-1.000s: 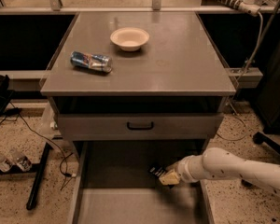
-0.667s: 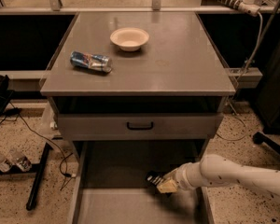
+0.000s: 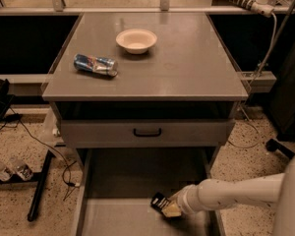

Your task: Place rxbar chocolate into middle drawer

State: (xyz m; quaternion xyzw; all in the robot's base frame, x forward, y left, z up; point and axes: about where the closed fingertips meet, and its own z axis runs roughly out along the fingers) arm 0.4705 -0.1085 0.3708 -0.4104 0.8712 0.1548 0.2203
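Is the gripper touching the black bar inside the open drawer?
Touching. The camera view shows the gripper clamped on one end of the black bar, low inside the drawer.

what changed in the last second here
The gripper, shut on the rxbar chocolate, has moved lower in view and slightly left over the middle drawer floor, carrying the bar with it. The blue crushed can, white bowl and drawer front stayed put.

Black rxbar chocolate (image 3: 159,200), tilted, gripped by the hand (image 3: 168,209) over the bare floor of the open grey middle drawer (image 3: 123,178), right of centre.
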